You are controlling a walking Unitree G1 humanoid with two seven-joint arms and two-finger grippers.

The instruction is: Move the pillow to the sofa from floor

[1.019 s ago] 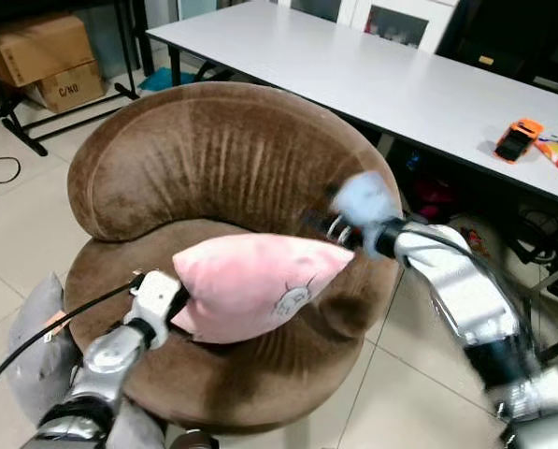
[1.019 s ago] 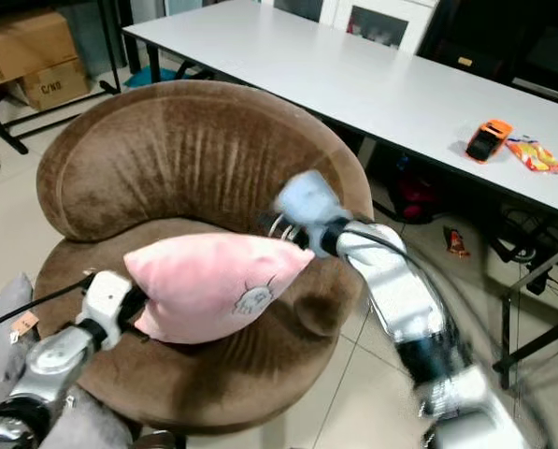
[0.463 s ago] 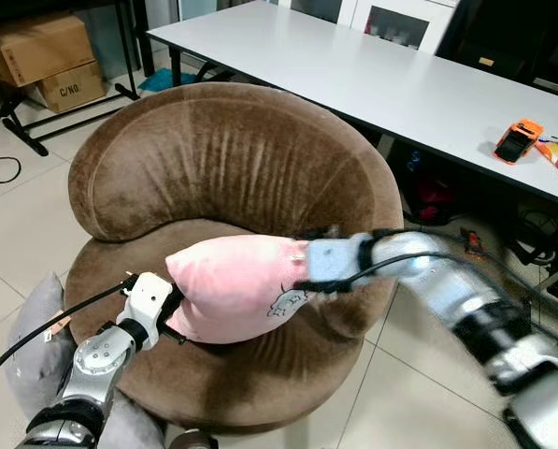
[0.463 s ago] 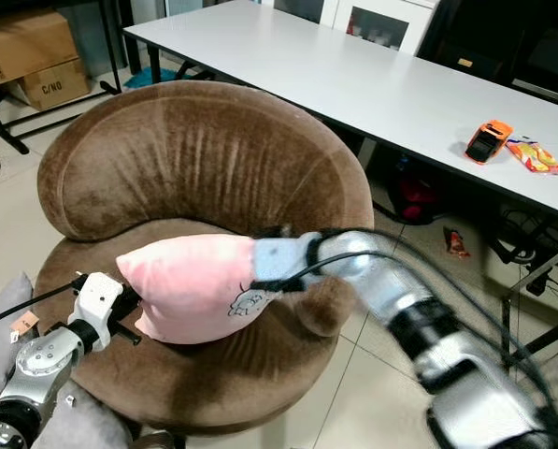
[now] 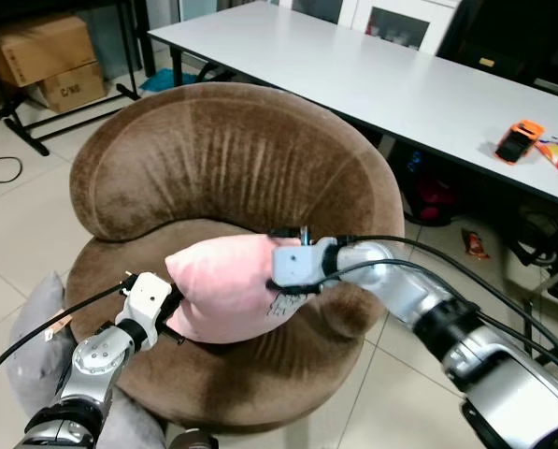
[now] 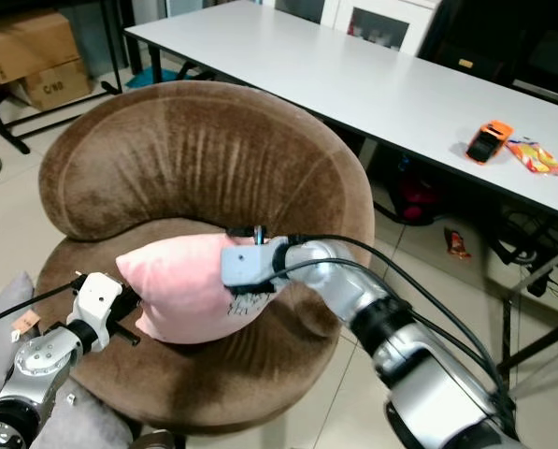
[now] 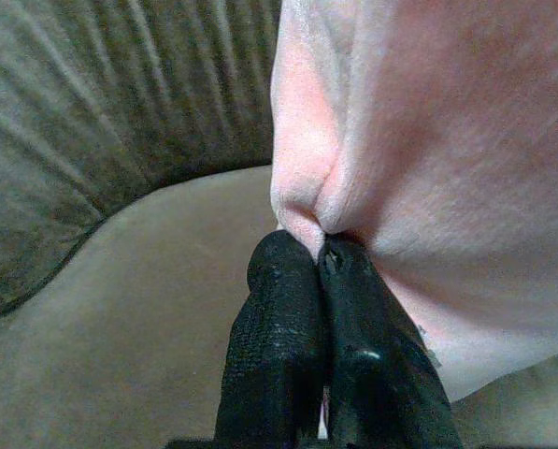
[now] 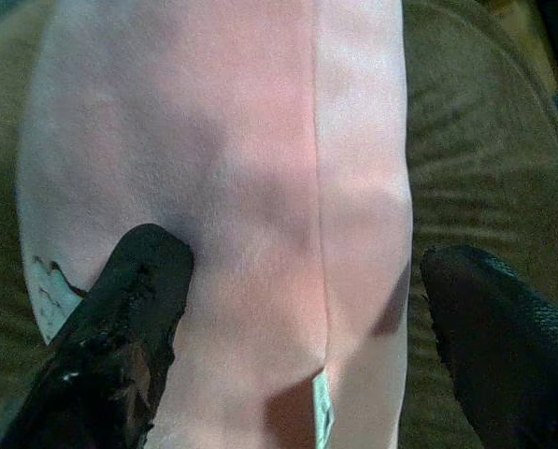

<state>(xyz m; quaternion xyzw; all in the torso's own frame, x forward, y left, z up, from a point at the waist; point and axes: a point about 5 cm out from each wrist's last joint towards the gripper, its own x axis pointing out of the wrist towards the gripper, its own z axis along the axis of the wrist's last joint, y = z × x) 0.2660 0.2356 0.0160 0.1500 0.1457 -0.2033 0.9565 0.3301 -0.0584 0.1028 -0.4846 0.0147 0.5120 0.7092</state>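
Left eye view: a pink pillow (image 5: 224, 285) lies on the seat of a round brown sofa (image 5: 213, 159). The left gripper (image 5: 173, 313) holds the pillow's near corner. The right gripper (image 5: 277, 281), which a second ago hung blurred above the sofa's arm, has now come down onto the pillow's far end. A long white table (image 5: 372, 75) stands behind.

Right eye view: the same scene. A grey cushion (image 6: 3, 313) lies on the floor beside the sofa.

Left wrist view: the two black fingers (image 7: 277, 355) are pressed together, pinching a fold of pink fabric above the seat.

Right wrist view: the black fingers (image 8: 120, 323) are spread wide, one pressed against the pillow's face, the other clear of its edge.

The pillow appears to have reached the sofa; only letting go seems left.
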